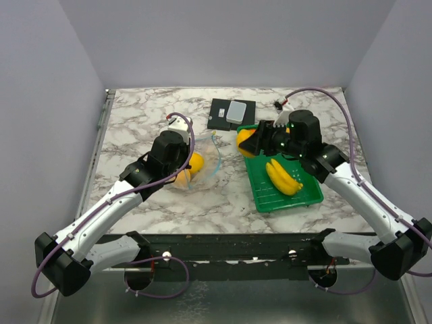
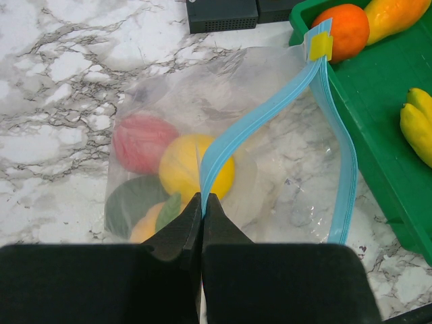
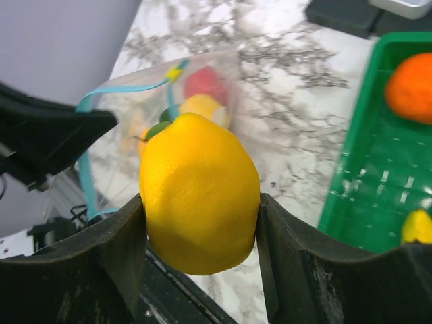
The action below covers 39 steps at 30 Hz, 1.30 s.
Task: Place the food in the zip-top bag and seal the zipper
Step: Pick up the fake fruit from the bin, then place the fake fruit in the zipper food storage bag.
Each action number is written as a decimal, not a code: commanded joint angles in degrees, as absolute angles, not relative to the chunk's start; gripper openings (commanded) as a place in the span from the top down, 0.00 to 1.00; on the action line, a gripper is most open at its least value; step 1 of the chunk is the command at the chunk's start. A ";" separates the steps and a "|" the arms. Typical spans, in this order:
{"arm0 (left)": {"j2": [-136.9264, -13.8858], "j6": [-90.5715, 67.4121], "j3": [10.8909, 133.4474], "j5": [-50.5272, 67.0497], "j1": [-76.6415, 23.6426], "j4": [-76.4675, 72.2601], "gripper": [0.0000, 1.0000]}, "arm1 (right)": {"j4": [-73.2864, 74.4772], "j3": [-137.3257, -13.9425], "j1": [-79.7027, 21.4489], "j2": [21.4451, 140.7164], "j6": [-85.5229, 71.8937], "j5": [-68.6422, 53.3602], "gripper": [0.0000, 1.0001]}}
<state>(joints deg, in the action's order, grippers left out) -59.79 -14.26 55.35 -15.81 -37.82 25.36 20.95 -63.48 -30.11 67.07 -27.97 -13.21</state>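
The clear zip-top bag (image 2: pixel 283 169) lies on the marble table with its mouth open. Inside are a red fruit (image 2: pixel 140 142), a yellow round one (image 2: pixel 192 165), a green one (image 2: pixel 131 206) and an orange-yellow one. My left gripper (image 2: pixel 202 197) is shut on the light-blue zipper (image 2: pixel 263 111), holding one lip up; it also shows in the top view (image 1: pixel 181 143). My right gripper (image 3: pixel 200 202) is shut on a yellow fruit (image 3: pixel 199 192), held in the air by the tray's left end, right of the bag (image 1: pixel 206 162). A banana bunch (image 1: pixel 283 177) and an orange (image 2: pixel 341 30) lie in the tray.
The green tray (image 1: pixel 270 199) sits right of the bag. A black flat box (image 1: pixel 221 116) with a small grey case (image 1: pixel 237 111) on it lies behind the bag. Grey walls enclose the table on three sides.
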 commanded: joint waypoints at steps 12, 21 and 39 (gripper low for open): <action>-59.72 -14.32 54.76 -14.87 -37.70 24.43 1.00 | 18.02 -72.40 -46.73 77.69 -25.98 -10.06 0.68; -59.41 -14.27 54.76 -14.55 -37.70 24.35 1.00 | 17.96 -77.19 -50.25 85.93 -26.19 -4.54 0.67; -58.96 -14.24 54.76 -14.41 -37.68 24.35 1.00 | 23.65 -83.50 -53.99 96.58 -24.79 6.58 0.41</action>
